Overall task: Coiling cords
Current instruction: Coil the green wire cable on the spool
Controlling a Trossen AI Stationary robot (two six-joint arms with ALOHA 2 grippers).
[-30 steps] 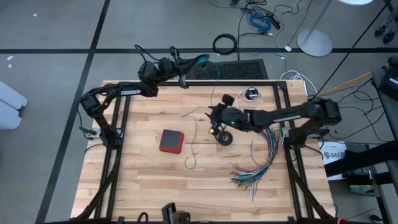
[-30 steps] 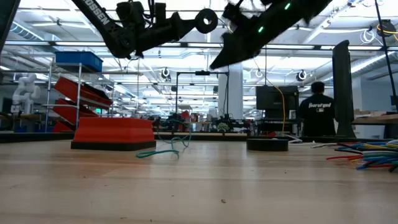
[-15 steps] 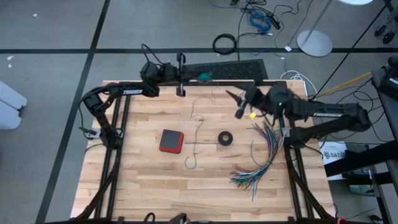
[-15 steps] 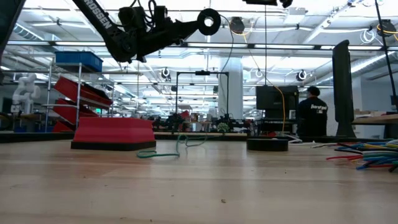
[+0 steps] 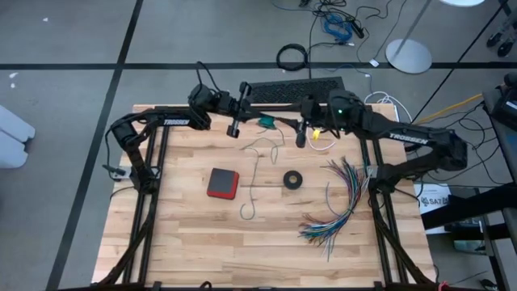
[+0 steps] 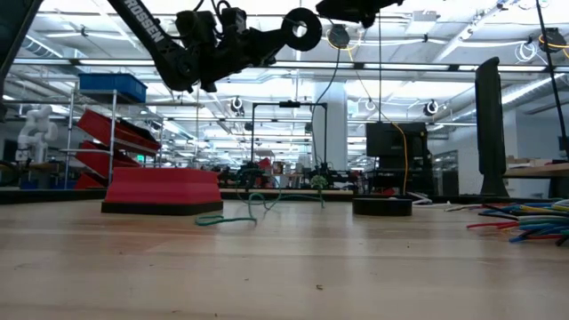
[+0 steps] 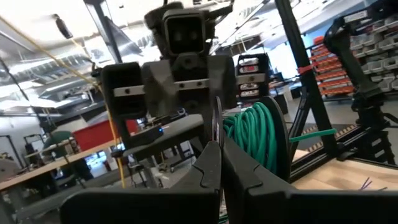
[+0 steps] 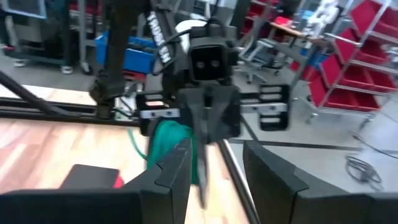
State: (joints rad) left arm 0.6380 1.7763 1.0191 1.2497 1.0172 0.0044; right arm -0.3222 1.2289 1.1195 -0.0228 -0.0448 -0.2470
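Above the table's (image 5: 186, 242) far edge, left claw (image 5: 252, 121) pinches the teal-green cord's (image 5: 264, 122) coil; right claw (image 5: 300, 134) gapes.

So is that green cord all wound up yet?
Partly. The left gripper holds a wound green coil in the air, but a loose tail lies on the table.
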